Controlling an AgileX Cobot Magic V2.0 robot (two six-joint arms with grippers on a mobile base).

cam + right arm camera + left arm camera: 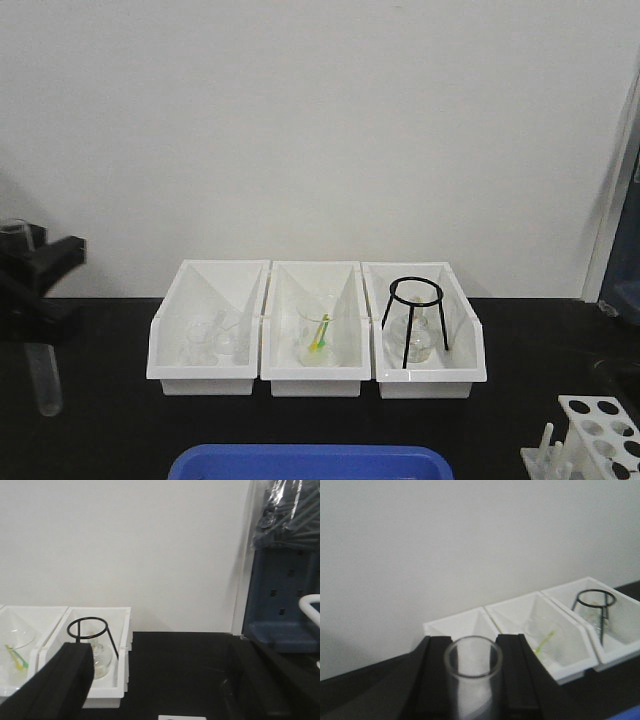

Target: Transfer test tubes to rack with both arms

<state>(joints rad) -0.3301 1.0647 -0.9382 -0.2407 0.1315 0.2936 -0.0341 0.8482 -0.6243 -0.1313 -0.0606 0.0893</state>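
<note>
In the front view my left gripper (38, 285) hangs at the far left edge above the black table, shut on a clear test tube (46, 378). The tube stands upright, with its rounded bottom below the fingers. The left wrist view shows the tube's open rim (472, 658) pinched between the two black fingers (434, 680). The white rack (600, 432), with round holes and pegs, stands at the front right corner. My right gripper (162, 680) is open with its fingers wide apart. Only black table top, part of a white bin and the edge of the white rack show between them. The front view does not show this gripper.
Three white bins (208, 375) stand in a row at the back. They hold beakers, a flask and a black tripod stand (415, 320). A blue tray (310, 462) lies at the front edge. A blue pegboard rack (282, 595) stands at the far right.
</note>
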